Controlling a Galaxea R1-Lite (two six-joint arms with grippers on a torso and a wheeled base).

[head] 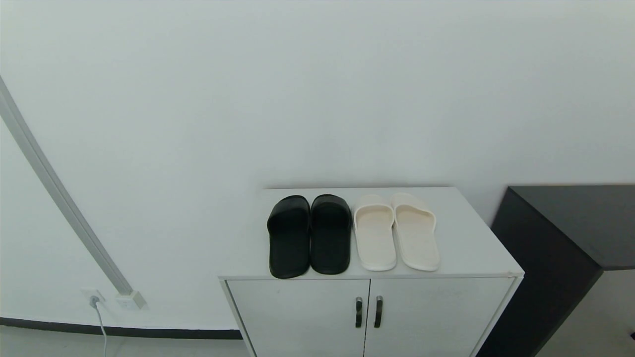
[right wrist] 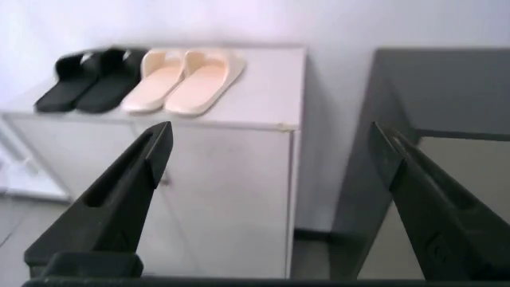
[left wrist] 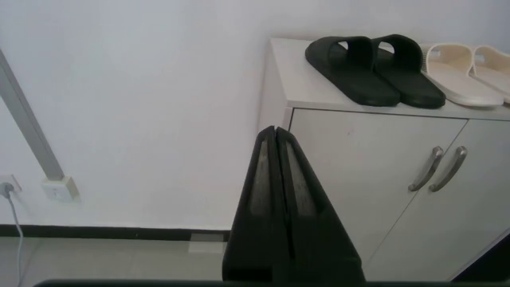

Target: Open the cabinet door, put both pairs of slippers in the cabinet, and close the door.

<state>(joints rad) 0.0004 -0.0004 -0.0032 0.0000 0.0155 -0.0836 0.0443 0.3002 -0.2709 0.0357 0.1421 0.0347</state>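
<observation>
Black slippers (head: 310, 235) beside cream slippers (head: 397, 233) atop shut cabinet (head: 297, 317), well apart from clenched left gripper (left wrist: 276, 139), wide-spread right gripper (right wrist: 271, 131).

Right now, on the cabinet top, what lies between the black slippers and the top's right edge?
The cream slippers lie there, right beside the black slippers; beyond them the cabinet top is bare to its edge. The head view shows this.

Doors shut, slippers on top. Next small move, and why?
Probably bring the open right gripper toward the right door handle: the cabinet is shut, with the black slippers and white slippers on its top.
</observation>
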